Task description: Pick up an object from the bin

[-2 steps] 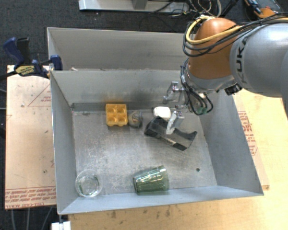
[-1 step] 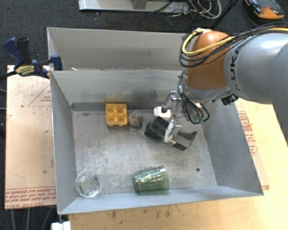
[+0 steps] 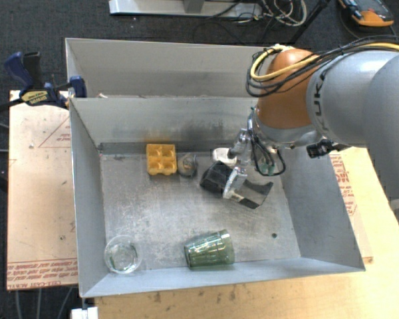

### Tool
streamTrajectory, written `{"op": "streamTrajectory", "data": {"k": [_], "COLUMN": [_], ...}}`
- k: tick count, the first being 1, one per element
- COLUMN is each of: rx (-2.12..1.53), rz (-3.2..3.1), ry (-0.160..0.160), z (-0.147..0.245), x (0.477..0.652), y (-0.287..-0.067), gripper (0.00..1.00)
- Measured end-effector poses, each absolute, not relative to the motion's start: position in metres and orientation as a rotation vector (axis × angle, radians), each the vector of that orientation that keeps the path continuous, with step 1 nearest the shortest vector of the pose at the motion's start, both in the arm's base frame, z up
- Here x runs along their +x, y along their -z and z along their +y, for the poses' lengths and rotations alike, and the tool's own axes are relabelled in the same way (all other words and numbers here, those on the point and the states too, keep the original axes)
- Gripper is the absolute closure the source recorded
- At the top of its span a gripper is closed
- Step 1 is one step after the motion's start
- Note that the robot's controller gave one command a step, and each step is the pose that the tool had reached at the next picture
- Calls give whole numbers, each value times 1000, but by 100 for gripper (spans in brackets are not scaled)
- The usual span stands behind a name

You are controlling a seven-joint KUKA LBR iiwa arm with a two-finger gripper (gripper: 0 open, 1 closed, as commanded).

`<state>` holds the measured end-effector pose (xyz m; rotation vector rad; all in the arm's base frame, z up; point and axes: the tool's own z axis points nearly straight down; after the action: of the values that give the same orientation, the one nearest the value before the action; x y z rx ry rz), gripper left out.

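I note the gripper (image 3: 236,173) low, right of the yellow block (image 3: 161,159), over a black object (image 3: 215,177) — whether clamped, I cannot tell.

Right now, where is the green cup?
In the camera view, the green cup lies on its side near the front wall of the bin, right of the clear glass.

arm (image 3: 359,92): cut off at right edge
black thing (image 3: 214,177): partly under the gripper (image 3: 236,178)
small grey thing (image 3: 187,165): too small to tell
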<state>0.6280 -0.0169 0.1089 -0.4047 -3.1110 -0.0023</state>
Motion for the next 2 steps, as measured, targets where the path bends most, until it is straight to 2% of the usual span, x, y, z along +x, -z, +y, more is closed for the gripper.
{"op": "streamTrajectory", "data": {"k": [1, 2], "rx": [-507, -531], "rz": [-3105, -3093], "ry": [12, 1], "z": [-14, -17], "x": [630, 623], "y": [-83, -100], "gripper": [0, 100]}}
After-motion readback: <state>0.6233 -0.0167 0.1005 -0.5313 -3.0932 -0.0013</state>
